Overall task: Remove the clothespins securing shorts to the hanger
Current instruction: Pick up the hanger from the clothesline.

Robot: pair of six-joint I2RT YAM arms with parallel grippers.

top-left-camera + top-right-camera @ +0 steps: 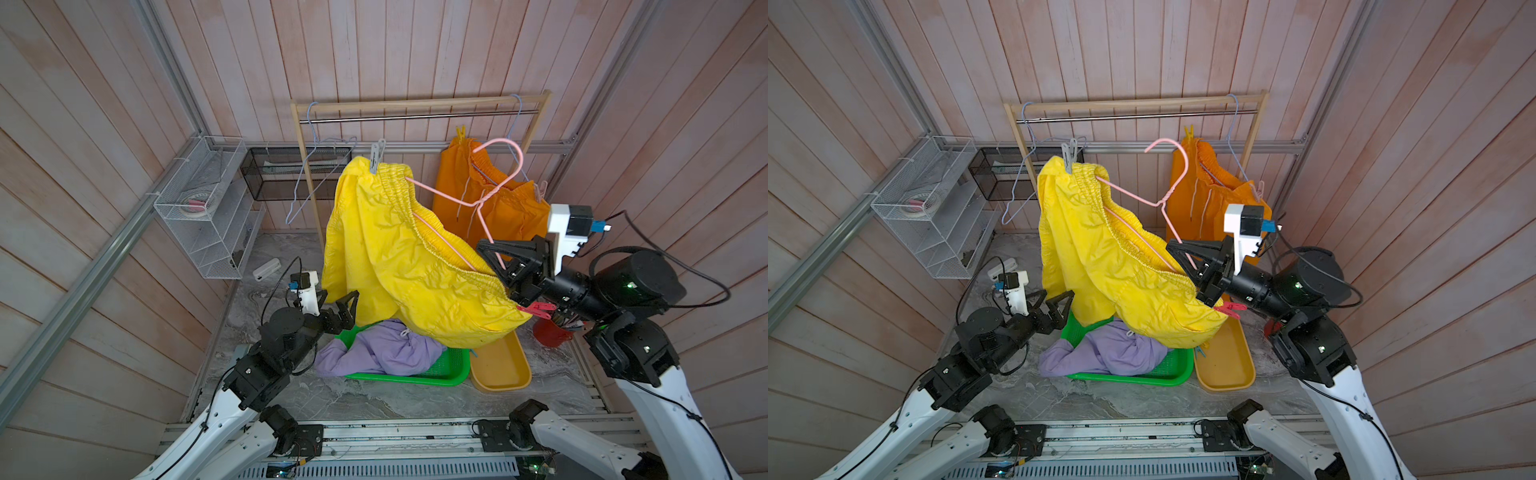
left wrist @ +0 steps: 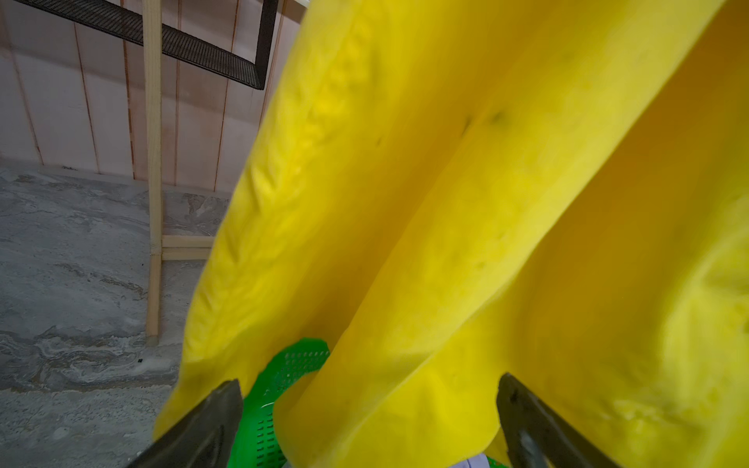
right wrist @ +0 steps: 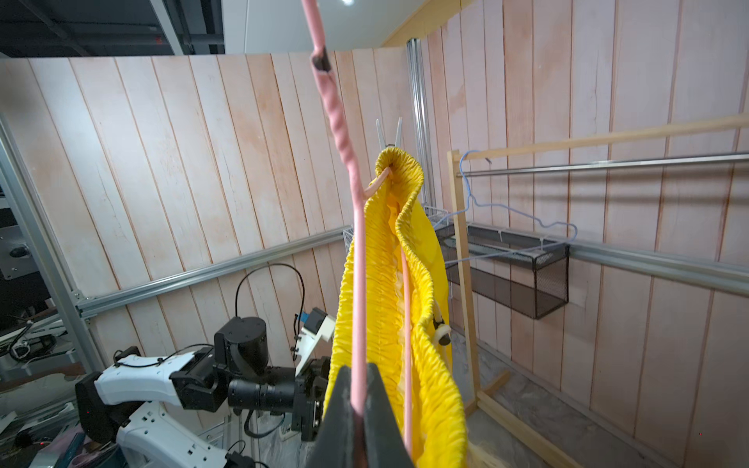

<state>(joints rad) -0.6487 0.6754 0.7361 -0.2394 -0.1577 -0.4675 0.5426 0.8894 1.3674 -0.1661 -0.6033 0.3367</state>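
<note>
1. Wooden rack (image 1: 415, 101) stands at the table's far edge. The orange shorts (image 1: 453, 187) hang on it at its right end.
2. Yellow shorts (image 1: 395, 257) are mid-table, clipped to a pink hanger (image 3: 358, 283) that is tilted, with its hook clear of the rack's rail. The waistband runs from high at the far end to low at the near-right end.
3. Lilac shorts (image 1: 374, 349) lie loose in a green basket (image 1: 449, 370) near the table's front edge. A yellow tray (image 1: 503, 365) is just beside it on the right.
4. Right gripper (image 3: 358, 377): jaws clamped on the hanger's wire arm at the low end of the waistband, so it is busy.
5. Left gripper (image 1: 347, 307): jaws spread wide and holding nothing, low beside the yellow leg hem above the basket's left edge.
6. Red clothespin (image 1: 536, 308) is on the low waistband end, just under the right gripper. It lies roughly level, handles toward the right arm, across the fabric from the left jaws.
7. Grey clothespin (image 1: 376, 157) is on the high far end, upright with handles up, above and beyond the left jaws.
8. Yellow clothespin (image 1: 461, 134) and pale pink clothespin (image 1: 540, 189) are on the orange waistband.
9. Judgement: only the left gripper is free. Grey looks like the clearer reach: rise, then squeeze the handles from above.
</note>
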